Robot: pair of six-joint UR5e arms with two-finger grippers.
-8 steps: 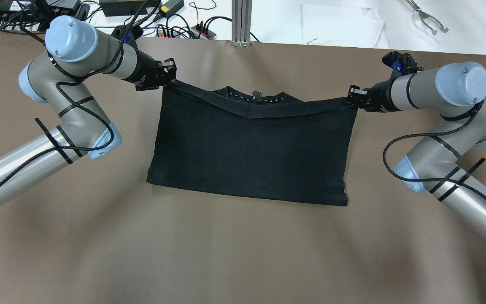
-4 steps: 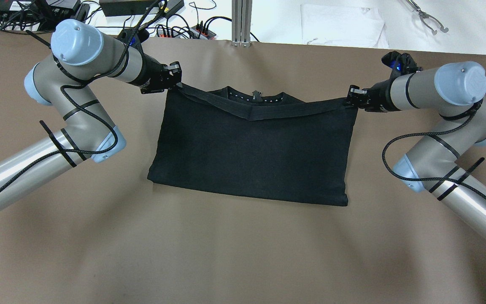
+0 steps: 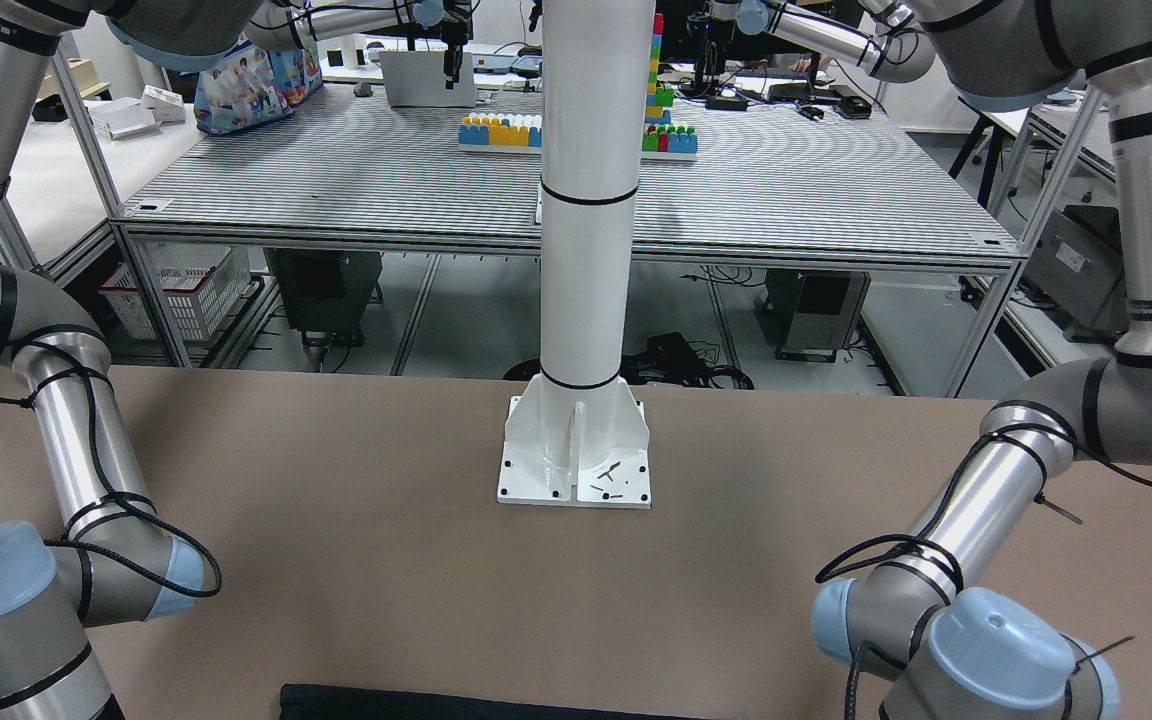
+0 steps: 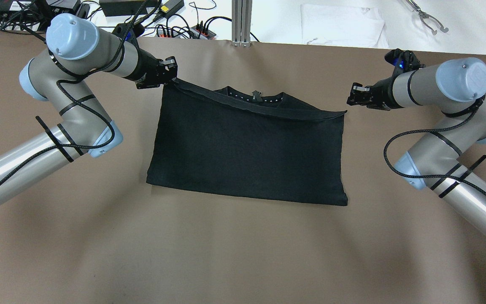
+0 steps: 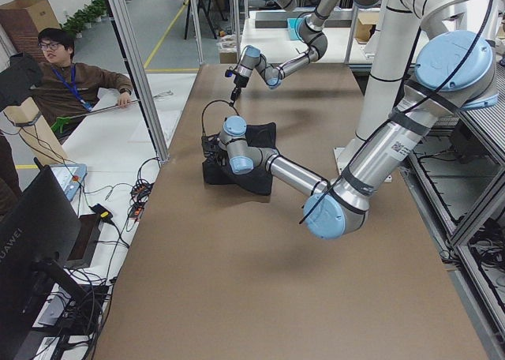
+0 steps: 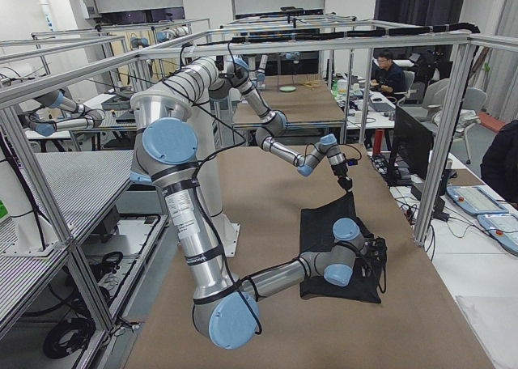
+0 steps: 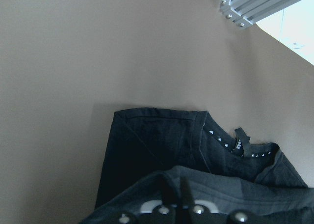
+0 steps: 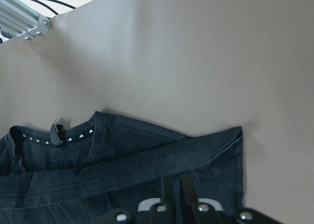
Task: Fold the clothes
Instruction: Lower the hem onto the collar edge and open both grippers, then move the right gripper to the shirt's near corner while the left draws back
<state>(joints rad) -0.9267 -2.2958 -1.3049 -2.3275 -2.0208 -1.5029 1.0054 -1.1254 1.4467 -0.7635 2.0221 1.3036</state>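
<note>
The clothes are one black garment [image 4: 247, 156] folded flat into a wide rectangle mid-table, neckline at the far edge. My left gripper [image 4: 174, 79] is shut on its far left corner and holds that hem lifted; the left wrist view shows the cloth [image 7: 147, 150] draped over the fingers [image 7: 166, 197]. My right gripper [image 4: 349, 99] hovers just right of the far right corner, apart from it, open by a narrow gap with nothing in it. That corner [image 8: 230, 140] lies on the table. Only a strip of the garment [image 3: 436, 702] shows in the front view.
The white post [image 3: 581, 250] stands on its base plate [image 3: 536, 480] at the robot's side of the brown table [image 4: 243, 253]. Cables and power strips [image 4: 175, 29], a white cloth [image 4: 342, 25] and tongs [image 4: 426, 19] lie beyond the far edge. A person [image 5: 71, 84] sits there.
The right gripper has let go of the far right corner, which dropped onto the table, and has drawn slightly away. The left gripper is about where it was, still holding its corner.
</note>
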